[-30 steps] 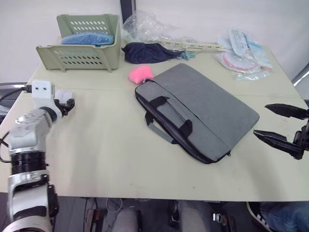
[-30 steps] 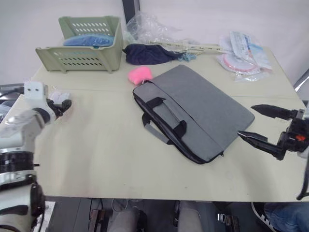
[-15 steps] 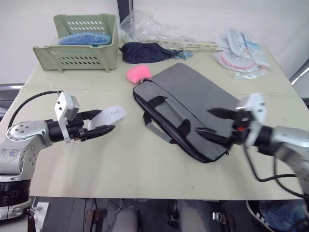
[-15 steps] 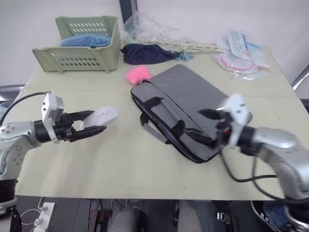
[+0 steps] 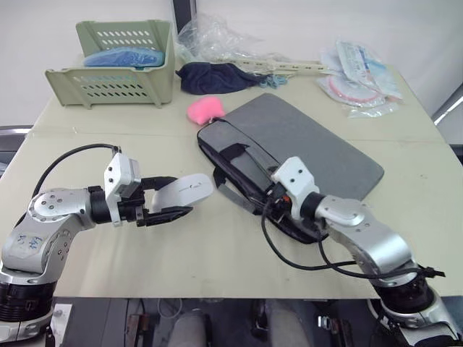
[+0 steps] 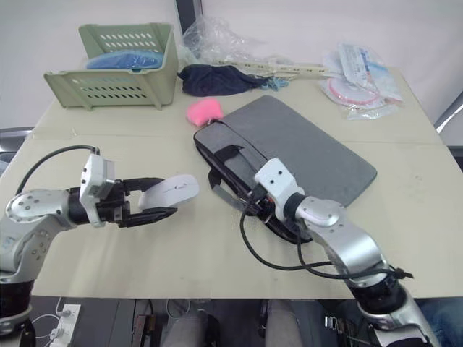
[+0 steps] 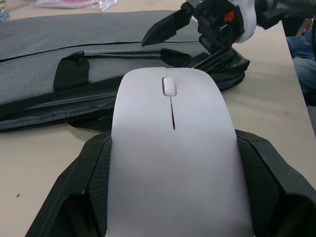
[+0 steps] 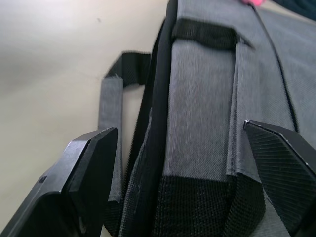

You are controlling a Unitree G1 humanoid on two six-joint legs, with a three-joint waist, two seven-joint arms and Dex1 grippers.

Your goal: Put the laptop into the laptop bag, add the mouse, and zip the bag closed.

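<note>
The left gripper (image 5: 170, 199) is clasping the mouse (image 5: 185, 190) beside the laptop bag (image 5: 289, 163); the right gripper (image 8: 173, 182) is spreading wide over its edge.

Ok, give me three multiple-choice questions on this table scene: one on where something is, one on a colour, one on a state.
1. Where is the pink plush?
A. in the green basket
B. beside the laptop bag's far corner
C. in the right tool

2. What colour is the mouse?
A. white
B. black
C. blue

3. What state is the left tool in?
A. open and empty
B. shut on the mouse
C. shut on a bag handle

Answers:
1 B: the pink plush lies on the table against the far corner of the laptop bag.
2 A: the mouse is white with a scroll wheel.
3 B: the left tool has the mouse between its fingers, off the table; the right tool straddles the bag's edge.
</note>
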